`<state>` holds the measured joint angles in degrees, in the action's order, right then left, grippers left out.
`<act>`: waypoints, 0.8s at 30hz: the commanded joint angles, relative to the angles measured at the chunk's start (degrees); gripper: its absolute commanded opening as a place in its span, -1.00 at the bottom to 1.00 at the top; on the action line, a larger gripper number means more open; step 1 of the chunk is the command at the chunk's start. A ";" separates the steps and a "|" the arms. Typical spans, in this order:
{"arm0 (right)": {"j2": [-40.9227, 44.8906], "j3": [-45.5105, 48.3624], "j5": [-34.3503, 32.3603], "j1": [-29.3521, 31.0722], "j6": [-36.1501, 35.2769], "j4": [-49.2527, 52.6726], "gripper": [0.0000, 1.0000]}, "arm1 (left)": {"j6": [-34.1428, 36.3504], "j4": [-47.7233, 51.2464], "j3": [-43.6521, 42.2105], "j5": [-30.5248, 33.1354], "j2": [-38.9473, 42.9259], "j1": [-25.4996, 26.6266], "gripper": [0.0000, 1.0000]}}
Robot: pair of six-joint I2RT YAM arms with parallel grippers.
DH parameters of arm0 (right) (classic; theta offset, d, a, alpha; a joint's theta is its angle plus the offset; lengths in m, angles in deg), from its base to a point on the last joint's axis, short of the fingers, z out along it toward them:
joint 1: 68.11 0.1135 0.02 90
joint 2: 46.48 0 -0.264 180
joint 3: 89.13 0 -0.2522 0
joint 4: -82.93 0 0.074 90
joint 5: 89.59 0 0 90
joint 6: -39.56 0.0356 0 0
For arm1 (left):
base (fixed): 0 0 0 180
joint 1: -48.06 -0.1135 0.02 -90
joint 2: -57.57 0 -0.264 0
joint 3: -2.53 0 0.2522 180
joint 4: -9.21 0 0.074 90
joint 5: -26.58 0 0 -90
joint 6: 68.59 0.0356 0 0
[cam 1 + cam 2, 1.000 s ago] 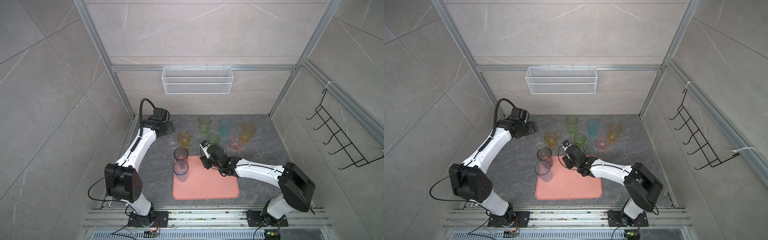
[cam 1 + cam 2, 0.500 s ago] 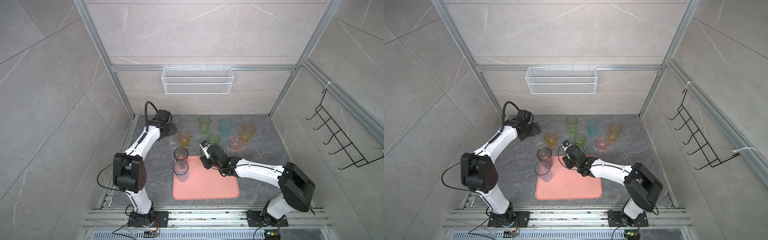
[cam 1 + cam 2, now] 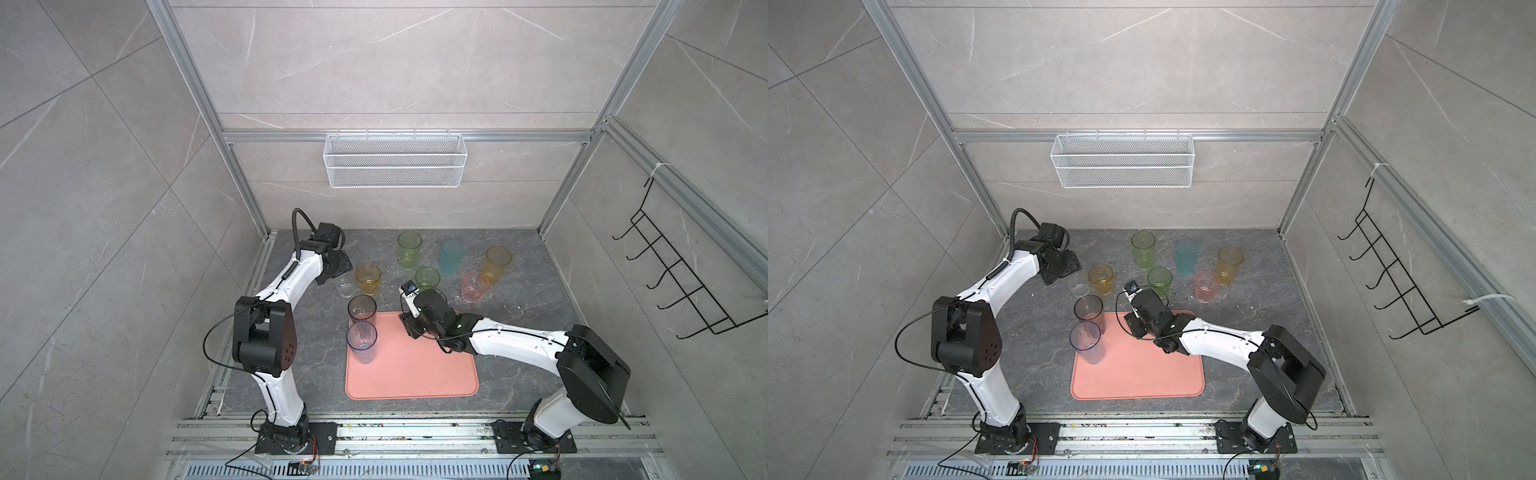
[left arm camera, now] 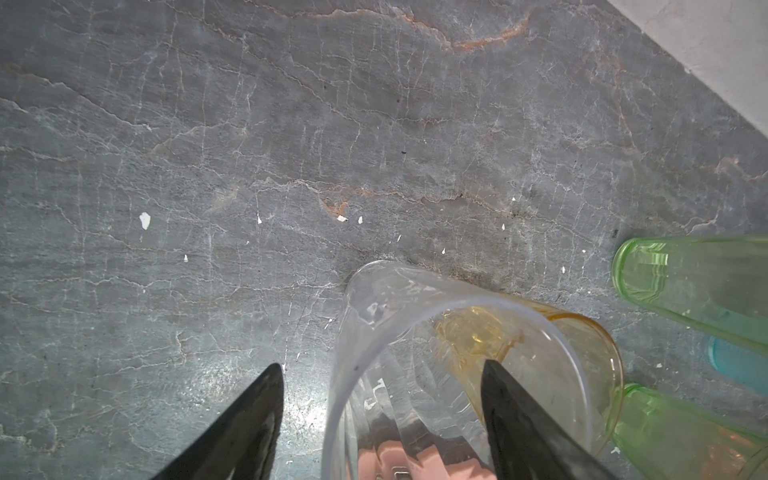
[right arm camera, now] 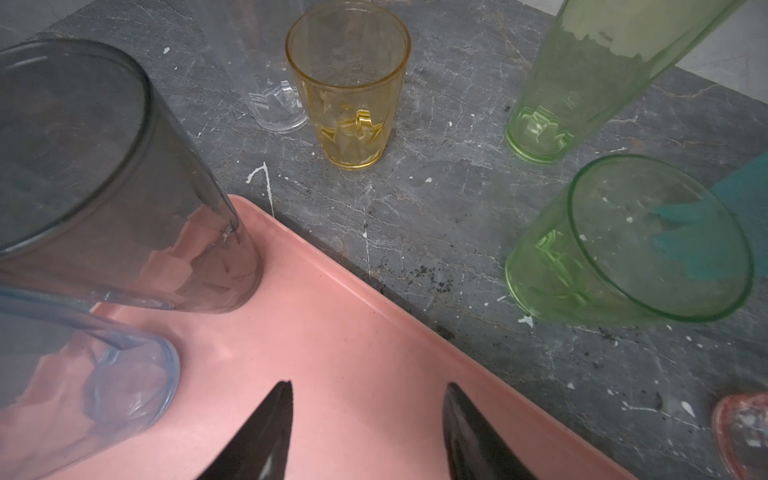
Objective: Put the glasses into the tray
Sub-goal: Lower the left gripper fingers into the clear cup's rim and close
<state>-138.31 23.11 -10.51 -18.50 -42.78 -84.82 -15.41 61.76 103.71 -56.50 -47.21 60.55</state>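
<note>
Salmon tray (image 5: 332, 324) lay under the right hand (image 5: 369, 383); it hung parted, empty. Left hand (image 4: 381, 363), parted, straddled the clear tumbler (image 4: 374, 324).

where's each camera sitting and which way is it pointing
Top views: high at the front, looking down and back at tray, glasses, basket; left arm and right arm show whole.
Left wrist: on the left arm, looking down at clear glass and yellow glass; left end effector shows.
Right wrist: low over the tray, facing yellow glass and short green glass; right end effector shows.
Shared: both wrist views catch the clear and yellow glasses.
</note>
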 commanded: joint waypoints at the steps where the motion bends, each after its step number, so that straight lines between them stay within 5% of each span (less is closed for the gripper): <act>1: 1.16 -0.49 0.71 0.44 -0.45 -0.58 0.19 | -1.06 0.85 1.55 -0.51 0.27 -0.22 0.45; 24: 1.22 -0.49 0.55 0.52 -0.49 -0.34 0.19 | -1.17 0.77 0.89 -0.77 0.18 -0.20 -0.22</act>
<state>-138.29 23.11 -10.29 -18.50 -42.78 -84.82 -16.17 61.93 103.71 -56.54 -47.23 60.55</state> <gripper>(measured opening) 0.596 0.395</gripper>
